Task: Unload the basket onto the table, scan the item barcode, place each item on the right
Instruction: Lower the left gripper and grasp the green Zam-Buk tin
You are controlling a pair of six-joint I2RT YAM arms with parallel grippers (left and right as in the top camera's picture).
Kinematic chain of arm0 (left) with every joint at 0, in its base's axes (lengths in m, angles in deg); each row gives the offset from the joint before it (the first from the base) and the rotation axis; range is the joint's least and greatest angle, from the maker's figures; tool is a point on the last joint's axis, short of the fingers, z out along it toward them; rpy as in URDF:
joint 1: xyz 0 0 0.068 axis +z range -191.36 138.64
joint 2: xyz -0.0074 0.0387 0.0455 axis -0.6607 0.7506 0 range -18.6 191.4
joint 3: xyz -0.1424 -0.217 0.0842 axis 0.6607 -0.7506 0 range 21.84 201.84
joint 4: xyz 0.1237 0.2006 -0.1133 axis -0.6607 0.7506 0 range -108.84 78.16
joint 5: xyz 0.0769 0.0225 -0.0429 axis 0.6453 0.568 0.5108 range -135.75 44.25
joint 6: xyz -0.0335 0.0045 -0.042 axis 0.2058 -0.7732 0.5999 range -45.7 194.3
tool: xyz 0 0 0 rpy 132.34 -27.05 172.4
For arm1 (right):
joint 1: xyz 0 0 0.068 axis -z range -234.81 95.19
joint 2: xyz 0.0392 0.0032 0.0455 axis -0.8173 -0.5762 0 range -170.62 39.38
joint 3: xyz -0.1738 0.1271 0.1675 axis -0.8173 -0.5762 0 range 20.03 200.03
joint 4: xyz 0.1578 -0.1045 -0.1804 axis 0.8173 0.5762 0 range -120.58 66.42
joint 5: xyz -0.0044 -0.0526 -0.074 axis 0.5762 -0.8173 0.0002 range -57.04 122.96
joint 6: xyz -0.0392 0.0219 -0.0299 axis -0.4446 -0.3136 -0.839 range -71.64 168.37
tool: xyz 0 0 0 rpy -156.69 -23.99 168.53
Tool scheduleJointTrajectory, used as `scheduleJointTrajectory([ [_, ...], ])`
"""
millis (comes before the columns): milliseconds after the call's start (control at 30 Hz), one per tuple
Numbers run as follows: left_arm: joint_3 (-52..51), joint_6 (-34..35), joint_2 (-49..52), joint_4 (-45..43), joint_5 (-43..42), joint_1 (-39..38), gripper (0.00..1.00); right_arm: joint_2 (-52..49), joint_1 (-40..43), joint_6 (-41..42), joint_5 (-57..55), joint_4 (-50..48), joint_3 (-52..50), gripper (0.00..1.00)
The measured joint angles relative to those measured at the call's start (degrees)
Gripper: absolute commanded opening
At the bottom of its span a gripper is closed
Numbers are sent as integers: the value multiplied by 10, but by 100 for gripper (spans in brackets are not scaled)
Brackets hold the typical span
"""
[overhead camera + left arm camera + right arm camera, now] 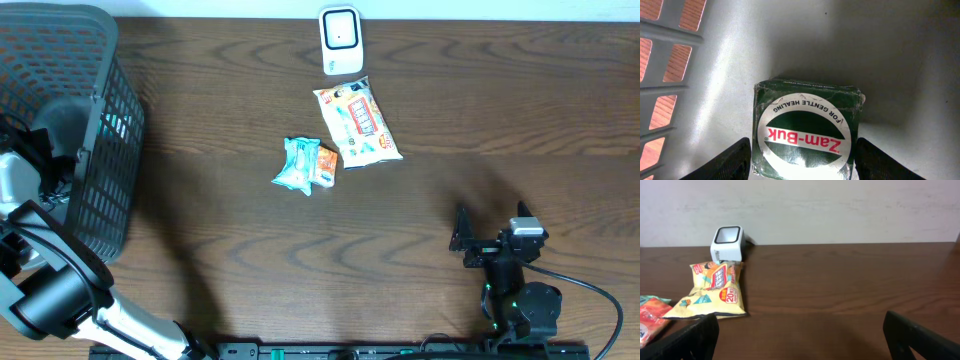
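Observation:
The item is a dark green Zam-Buk box (805, 127) with a white oval label, lying on the grey floor of the basket (880, 45). My left gripper (802, 146) hangs over it with one black finger (732, 160) on each side of the box. Only slim gaps show between the fingers and the box, and no barcode shows on its top face. From overhead, the left arm (30, 175) reaches down into the basket (105, 120) and the box is hidden. The white barcode scanner (340, 40) stands at the table's far edge. My right gripper (800, 325) is open and empty above bare wood.
A yellow snack bag (357, 123) lies just in front of the scanner (726, 242). A teal packet (297, 165) and an orange packet (325, 165) lie to its left. The basket's slatted wall (670, 60) rises close to the left of the box.

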Motion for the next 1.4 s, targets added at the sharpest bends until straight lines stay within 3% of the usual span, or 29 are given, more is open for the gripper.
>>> scheduleJointTrajectory([
  [100,0,0,0,-1,0,0,66,0,0,0,0,0,0,99],
  [233,-1,5,0,-2,0,0,81,0,0,0,0,0,0,99],
  [633,-7,51,0,-21,1,6,82,0,0,0,0,0,0,99],
  [833,-7,55,12,-20,-37,18,82,0,0,0,0,0,0,99],
  [1000,-7,59,30,-20,-61,26,74,0,0,0,0,0,0,99],
  [1100,-7,64,30,-20,-66,26,56,0,0,0,0,0,0,99],
  [1400,-7,86,27,-20,-67,26,55,0,0,0,0,0,0,99],
])
